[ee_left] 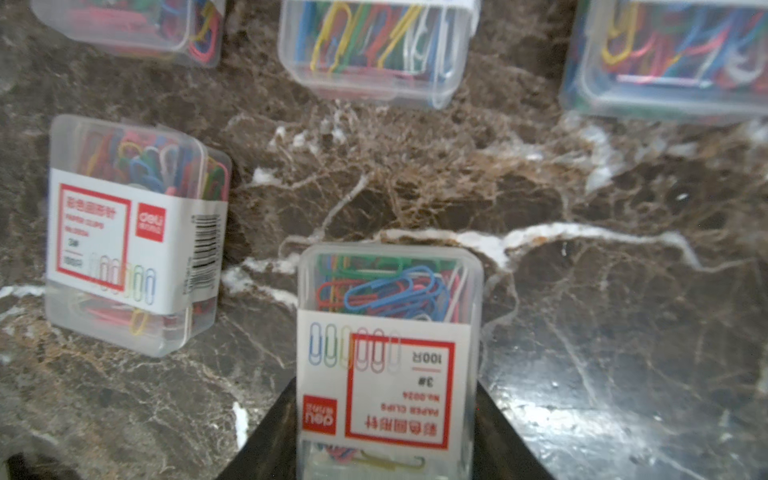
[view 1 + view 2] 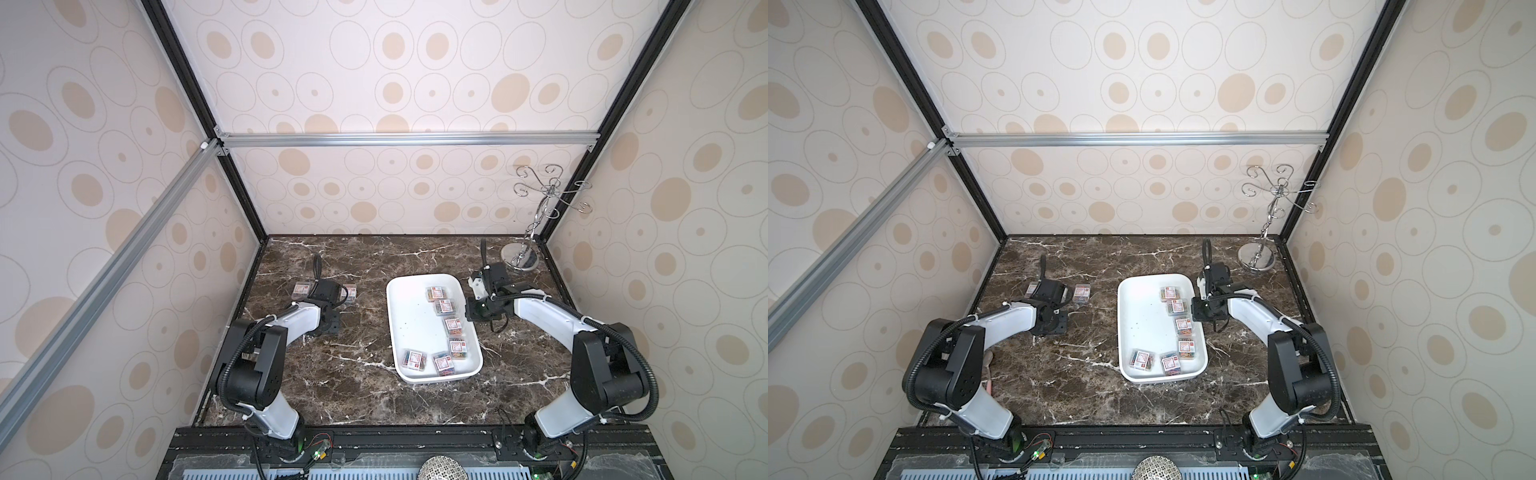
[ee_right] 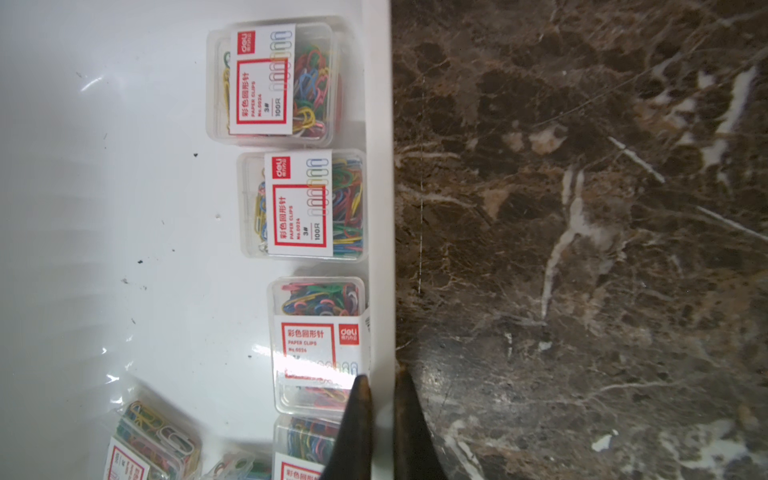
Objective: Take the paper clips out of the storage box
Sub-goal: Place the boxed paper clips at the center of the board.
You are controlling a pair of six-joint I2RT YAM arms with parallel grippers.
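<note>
Right now, your large shallow white plastic storage box [image 2: 407,324] with rounded corners sits mid-worktop. It holds six small clear plastic clip boxes of multicoloured paper clips. Four [image 2: 454,326] run in a line along its right wall and two [image 2: 413,359] lie near its front rim.

Your right claw [image 3: 380,382] is closed, with the storage box's right rim between its fingertips. The inner finger [image 3: 357,415] is just beside one of the clip boxes.

Your left claw [image 1: 384,415] grips one more clip box [image 1: 388,291], low over the dark brown, white-veined marble worktop [image 1: 582,332]. You cannot tell whether that box touches the surface. Four others [image 1: 133,237] lie around it, outside the storage box.

Each white label carries a red frame and a red "deli" square. It reads "PAPER CLIPS", "No.0024", "3#" and "100R", with Chinese characters and a barcode on the side.

A broad stretch of worktop separates the storage box from the left group, and another runs along the front edge. A chrome stand with curled hooks [image 2: 519,257] occupies the far right corner, near your right arm.
</note>
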